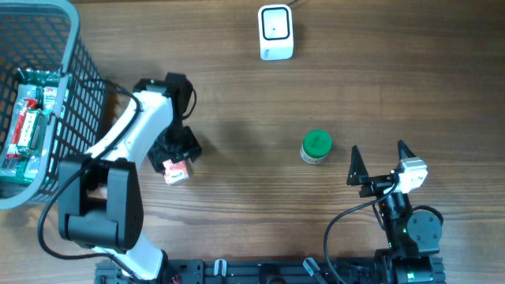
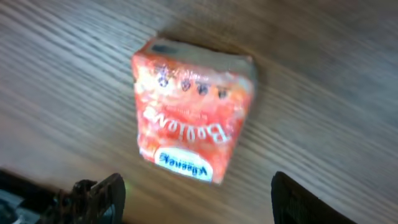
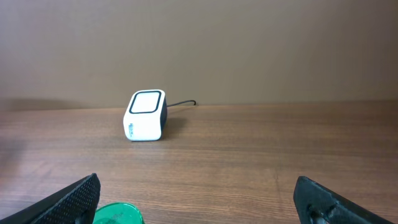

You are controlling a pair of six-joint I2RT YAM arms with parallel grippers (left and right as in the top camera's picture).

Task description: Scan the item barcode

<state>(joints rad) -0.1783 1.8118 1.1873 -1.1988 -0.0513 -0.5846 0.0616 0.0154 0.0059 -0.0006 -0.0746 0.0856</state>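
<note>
The packet (image 2: 193, 118), likely light and soft, is best pinched across its sides; the left gripper (image 2: 198, 183) is held apart above it.

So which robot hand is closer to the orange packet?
Left. The left gripper hangs right over the orange packet, jaws open on either side. The right gripper sits far across the table, beside the green-lidded jar.

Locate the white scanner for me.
In the overhead view the white scanner sits top centre, well beyond the green-lidded container; the right wrist view shows it left of centre.
</note>
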